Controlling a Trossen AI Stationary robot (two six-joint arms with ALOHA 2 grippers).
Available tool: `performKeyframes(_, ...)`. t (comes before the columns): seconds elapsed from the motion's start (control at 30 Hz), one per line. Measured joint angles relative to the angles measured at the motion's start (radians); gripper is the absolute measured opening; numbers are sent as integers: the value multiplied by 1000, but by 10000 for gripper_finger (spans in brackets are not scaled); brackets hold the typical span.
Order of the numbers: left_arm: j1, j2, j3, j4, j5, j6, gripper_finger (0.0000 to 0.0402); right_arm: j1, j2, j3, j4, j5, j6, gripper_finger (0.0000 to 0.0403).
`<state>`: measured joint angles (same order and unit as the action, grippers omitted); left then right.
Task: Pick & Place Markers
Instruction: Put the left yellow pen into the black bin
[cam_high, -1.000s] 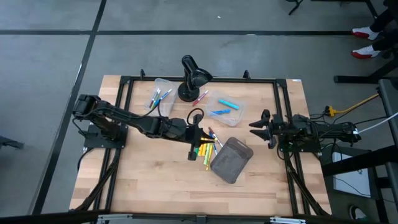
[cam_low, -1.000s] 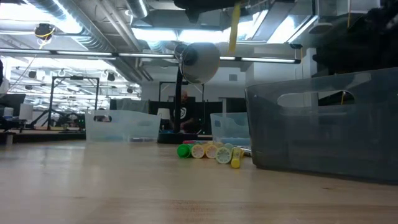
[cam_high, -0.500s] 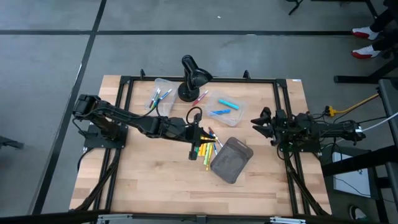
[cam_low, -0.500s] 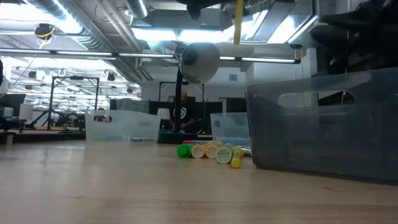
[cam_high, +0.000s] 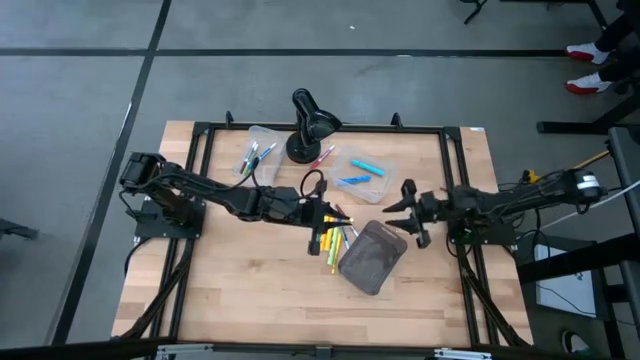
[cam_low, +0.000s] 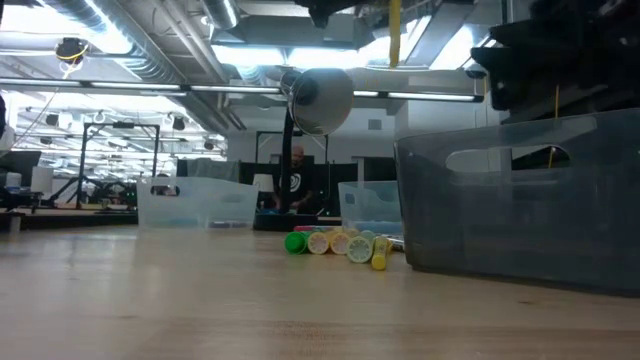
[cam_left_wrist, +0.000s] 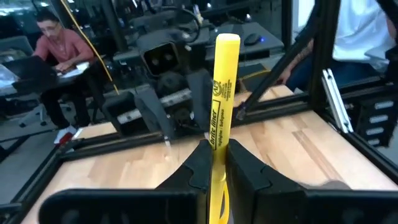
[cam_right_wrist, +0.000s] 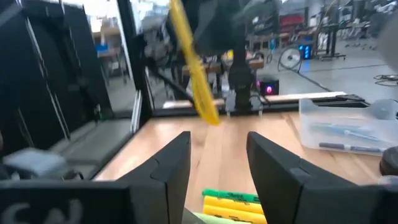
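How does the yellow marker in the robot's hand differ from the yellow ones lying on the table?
The held yellow marker is pinched between the left hand fingers and lifted clear of the table; the loose yellow markers lie flat on the wood. The held one is alone; the loose ones lie side by side with a green marker. They look alike in colour.

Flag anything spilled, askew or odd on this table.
Loose markers lie in a heap beside the grey pouch, not in a bin. The left claw holds a yellow marker upright; the right claw waits open nearby.
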<state>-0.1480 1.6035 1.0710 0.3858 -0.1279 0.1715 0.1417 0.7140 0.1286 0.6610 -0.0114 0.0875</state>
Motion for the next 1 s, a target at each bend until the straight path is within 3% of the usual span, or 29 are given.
performKeyframes(0.2,4,4,-1,11,10,0,21,22,218,118,0,15,-72,157)
performKeyframes(0.47,4,4,-1,38,25,-1,22,21,386,249,0,63,-100,157)
performKeyframes(0.73,4,4,-1,36,22,-1,22,21,491,335,0,60,-104,157)
performKeyframes(1.0,7,4,-1,27,17,-1,22,21,516,348,16,34,-118,157)
